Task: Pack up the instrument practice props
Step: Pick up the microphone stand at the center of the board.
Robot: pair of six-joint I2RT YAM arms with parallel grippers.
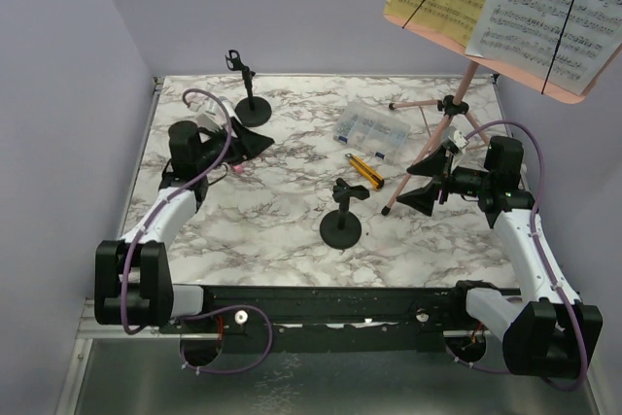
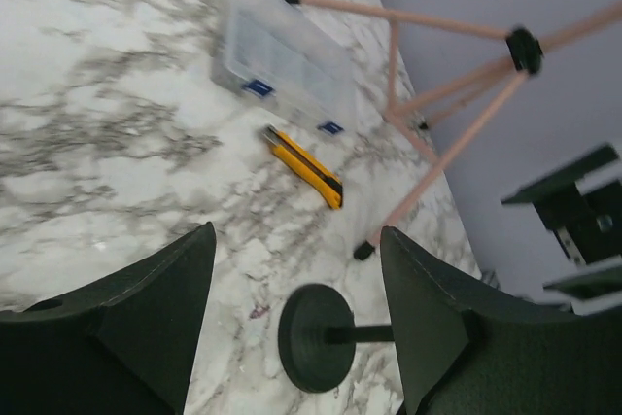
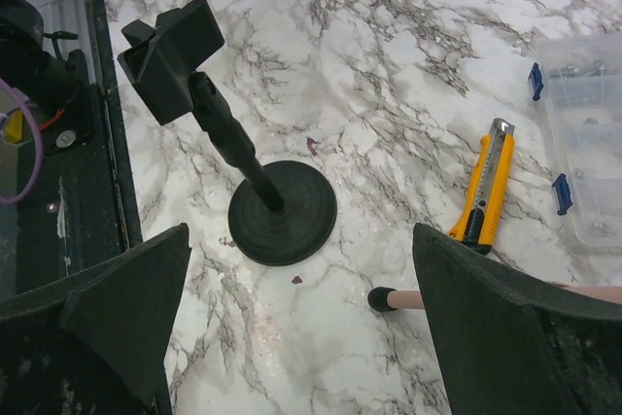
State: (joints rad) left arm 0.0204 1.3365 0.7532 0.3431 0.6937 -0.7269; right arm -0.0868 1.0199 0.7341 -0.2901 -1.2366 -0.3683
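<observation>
Both grippers spread wide, empty: left gripper point(image 1: 255, 140) left of centre, pink microphone point(image 1: 236, 170) lying just below it; right gripper point(image 1: 425, 182) right of centre beside pink music rack point(image 1: 466, 80); black mic holder point(image 1: 341, 225) upright mid-frame on the surface point(image 1: 282, 230).

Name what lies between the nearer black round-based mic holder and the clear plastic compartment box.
A yellow-and-black utility knife lies between that black round-based mic holder and the clear plastic compartment box; the top view shows it.

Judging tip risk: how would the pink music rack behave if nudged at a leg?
The music rack looks top-heavy on thin legs, so it probably tips easily. Its sheet-music pages seem floppy and may slide off.
</observation>
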